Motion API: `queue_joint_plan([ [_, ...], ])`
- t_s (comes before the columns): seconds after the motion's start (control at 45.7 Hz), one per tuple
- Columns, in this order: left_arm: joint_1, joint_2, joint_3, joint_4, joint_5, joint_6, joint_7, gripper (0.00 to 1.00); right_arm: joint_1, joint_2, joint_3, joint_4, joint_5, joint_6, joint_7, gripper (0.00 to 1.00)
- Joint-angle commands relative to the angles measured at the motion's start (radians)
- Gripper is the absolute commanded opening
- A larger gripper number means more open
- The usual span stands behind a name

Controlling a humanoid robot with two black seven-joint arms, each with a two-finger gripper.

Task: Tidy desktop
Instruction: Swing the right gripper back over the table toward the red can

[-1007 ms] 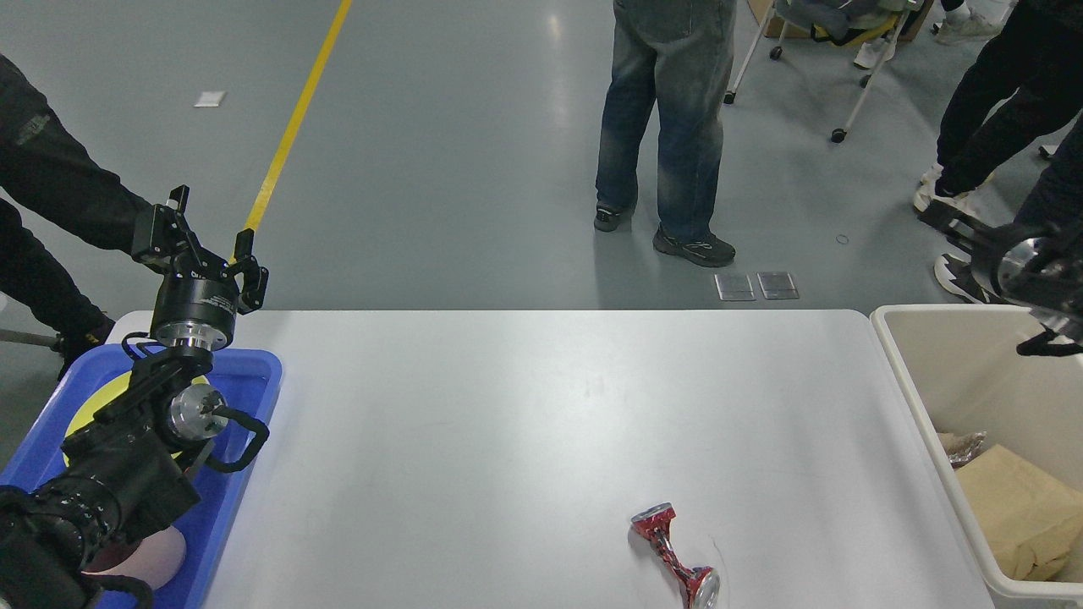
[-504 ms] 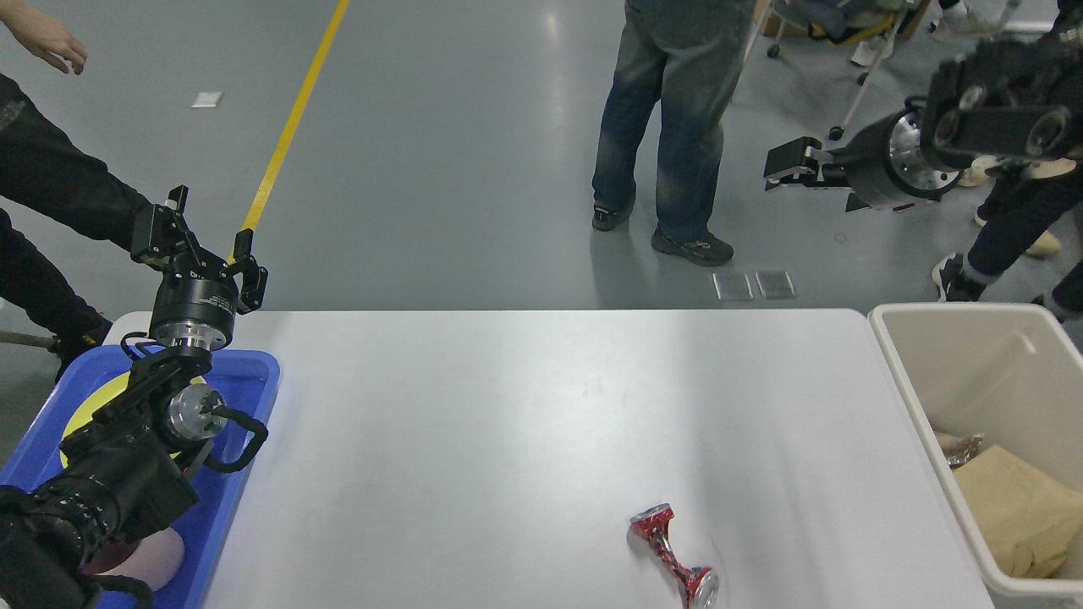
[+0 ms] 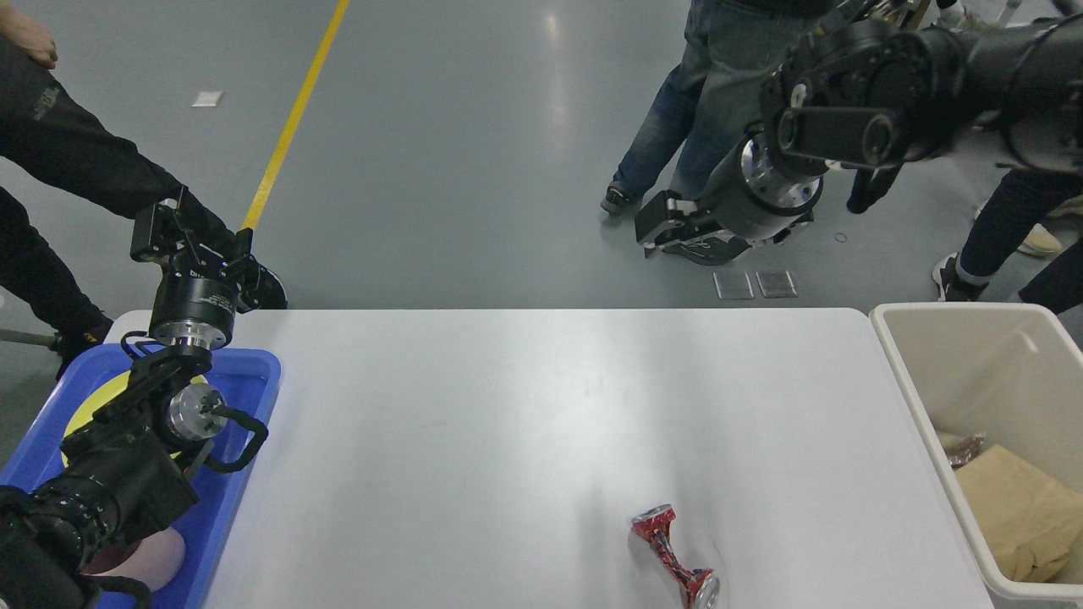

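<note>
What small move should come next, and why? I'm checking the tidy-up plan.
Probably bring the right gripper down toward the crushed red can, the only loose thing on the desktop. That gripper hangs high beyond the far edge, holding nothing. The beige bin sits to the can's right, while the left gripper is above the blue tray.

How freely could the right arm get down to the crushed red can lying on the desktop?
Probably yes: the right gripper hangs above the floor beyond the far edge, and only bare desktop lies between it and the crushed red can.
</note>
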Motion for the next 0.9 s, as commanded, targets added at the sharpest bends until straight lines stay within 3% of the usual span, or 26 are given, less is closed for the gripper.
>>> queue_joint_plan([
  [0.0,0.0,0.0,0.0,0.0,0.0,0.0,0.0,0.96,-0.096,0.046,0.013,-0.023,-0.003,-0.063,-0.001,1.0],
  [0.263,0.0,0.0,0.0,0.0,0.0,0.0,0.0,0.96,-0.286,0.1,0.015,-0.028,-0.014,-0.259,-0.001,1.0],
  [0.876,0.0,0.0,0.0,0.0,0.0,0.0,0.0,0.96,-0.498,0.152,0.015,0.041,-0.341,-0.256,0.007,1.0],
])
